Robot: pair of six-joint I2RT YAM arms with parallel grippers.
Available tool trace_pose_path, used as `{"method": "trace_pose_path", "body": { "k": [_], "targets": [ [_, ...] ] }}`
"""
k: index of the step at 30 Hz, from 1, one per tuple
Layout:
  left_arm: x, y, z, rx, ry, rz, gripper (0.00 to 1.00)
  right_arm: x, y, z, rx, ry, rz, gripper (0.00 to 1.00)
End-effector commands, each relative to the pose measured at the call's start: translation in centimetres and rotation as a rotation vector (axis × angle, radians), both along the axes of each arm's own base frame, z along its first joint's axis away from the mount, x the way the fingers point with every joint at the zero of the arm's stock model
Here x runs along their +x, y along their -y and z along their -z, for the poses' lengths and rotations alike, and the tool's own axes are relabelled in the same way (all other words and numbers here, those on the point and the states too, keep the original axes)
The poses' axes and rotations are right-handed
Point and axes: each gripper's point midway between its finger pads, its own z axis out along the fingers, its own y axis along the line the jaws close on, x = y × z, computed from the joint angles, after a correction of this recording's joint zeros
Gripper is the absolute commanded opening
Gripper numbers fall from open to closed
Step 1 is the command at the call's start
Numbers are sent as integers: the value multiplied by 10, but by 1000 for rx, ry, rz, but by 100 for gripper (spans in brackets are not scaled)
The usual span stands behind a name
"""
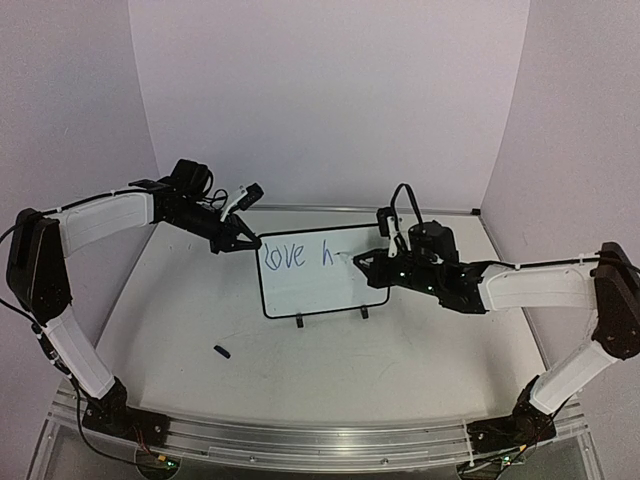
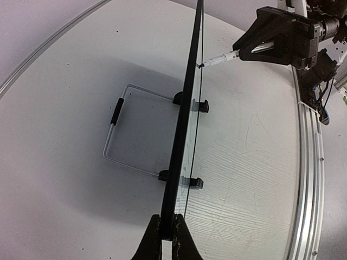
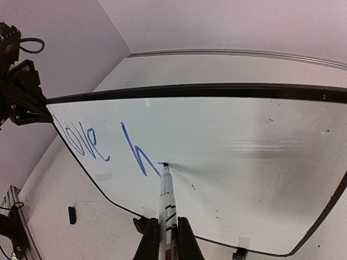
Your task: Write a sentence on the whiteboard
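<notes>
Standing upright on its two small black feet (image 1: 299, 321) near the middle of the surface (image 1: 420, 370), the whiteboard (image 1: 325, 290) is facing the arms and is showing the start of the sentence (image 1: 293, 257): "love h" in blue. It is looking like a thin, stiff and light panel with a slick face, so I am judging that pen pressure could easily be tipping it back or sliding it on those narrow feet. The sensible hold is on the black frame (image 3: 217, 90) at an edge, away from the writing area.

The left fingers (image 1: 243, 243) are doing just that: they are pressing together on the board's left edge near the top corner, with the thin rim pinched between them in the left wrist view. The right fingers (image 1: 362, 260) are clamping a slim marker (image 3: 166, 189) by its barrel, and its tip is touching the board just right of the "h". The marker is looking smooth and light, probably needing only gentle pressure. A small dark cap (image 1: 221, 351) is lying on the surface, well in front of the board.
</notes>
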Motion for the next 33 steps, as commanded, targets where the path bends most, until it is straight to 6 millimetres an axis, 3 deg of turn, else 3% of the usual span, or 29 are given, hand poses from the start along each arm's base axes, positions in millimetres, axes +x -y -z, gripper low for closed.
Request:
{"method": "trace_pose_path", "body": {
  "k": [1,9,20,26,33],
  "targets": [
    [8,-9,-16,24,106,-25,0,6,15,-21,20,47,76,0],
    [8,-9,-14,25,102,-24,0,8,8,-31,29,73,49,0],
    [8,-9,-14,25,102,-24,0,12,-5,-25,40,62,15,0],
    [8,-8,-14,25,101,-25,0,12,-6,-18,38,48,12,0],
    [8,-8,-14,25,101,-24,0,7,-2,7,13,-5,13,0]
  ]
}}
